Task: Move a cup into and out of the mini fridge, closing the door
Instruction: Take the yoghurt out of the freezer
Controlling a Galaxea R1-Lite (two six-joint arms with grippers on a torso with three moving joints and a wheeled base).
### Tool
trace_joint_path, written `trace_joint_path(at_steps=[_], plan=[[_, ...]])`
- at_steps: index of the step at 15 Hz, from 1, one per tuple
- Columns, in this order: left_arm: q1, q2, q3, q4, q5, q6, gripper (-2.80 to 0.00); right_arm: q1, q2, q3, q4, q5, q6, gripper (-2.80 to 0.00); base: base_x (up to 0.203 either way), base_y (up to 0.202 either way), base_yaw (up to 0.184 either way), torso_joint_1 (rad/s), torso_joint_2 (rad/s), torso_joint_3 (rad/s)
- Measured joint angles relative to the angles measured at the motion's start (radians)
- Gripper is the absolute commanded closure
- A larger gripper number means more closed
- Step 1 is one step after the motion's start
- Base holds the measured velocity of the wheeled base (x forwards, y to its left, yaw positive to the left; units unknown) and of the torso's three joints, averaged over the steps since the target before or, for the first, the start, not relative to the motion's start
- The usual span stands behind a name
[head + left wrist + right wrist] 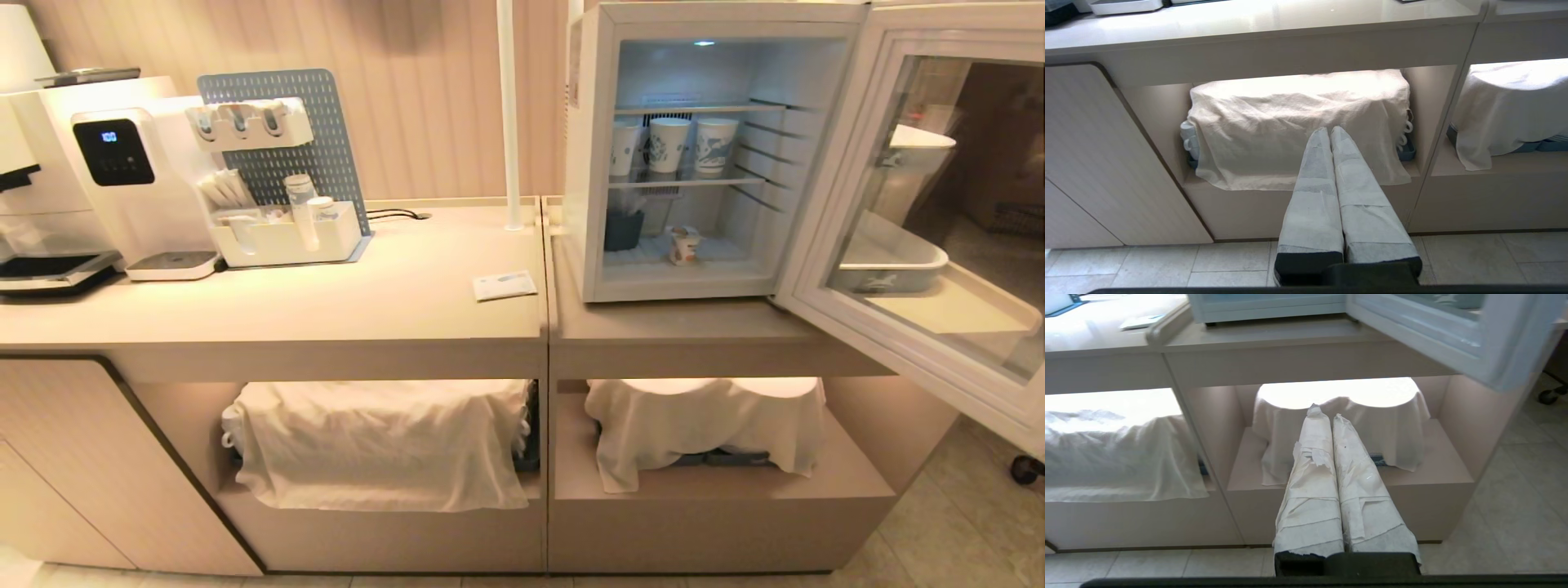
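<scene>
The white mini fridge (592, 163) stands on the right counter with its door (849, 278) swung wide open to the right. The tiny cup (684, 245) with an orange label stands upright on the fridge floor. Neither arm shows in the head view. My left gripper (1329, 131) is shut and empty, low in front of the cloth-covered left shelf. My right gripper (1325, 415) is shut and empty too, low before the right shelf, below the open door (1453, 330).
Three taller paper cups (669, 145) stand on the fridge's middle wire shelf and a dark container (623, 230) sits at the bottom left. A card (504, 285) lies on the counter. A coffee machine (90, 171) and organiser (282, 224) stand at the left. White cloths (380, 441) cover items below.
</scene>
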Motion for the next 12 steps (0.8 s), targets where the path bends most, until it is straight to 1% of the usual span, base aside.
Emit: trace_joint_path(at_steps=[3,5,11,12], plan=[[0.0,0.0,0.0,0.0,-0.001,0.0,0.0,0.0,0.0,0.0,-0.001,0.0,0.0,0.0,0.0,0.193,0.002,0.003,0.0,0.002],[-0.001,0.0,0.0,0.0,0.001,0.005,0.0,0.0,0.0,0.0,0.0,0.0,0.0,0.0,0.0,0.149,-0.001,0.002,0.0,0.002],[0.0,0.0,0.0,0.001,0.0,0.005,0.0,0.0,0.0,0.0,0.0,-0.001,0.0,0.0,0.0,0.008,0.001,0.0,0.0,0.0],[0.0,0.0,0.0,0.0,-0.002,0.006,0.0,0.0,0.0,0.0,0.0,0.0,0.0,0.0,0.076,0.0,-0.004,0.007,0.0,-0.005]])
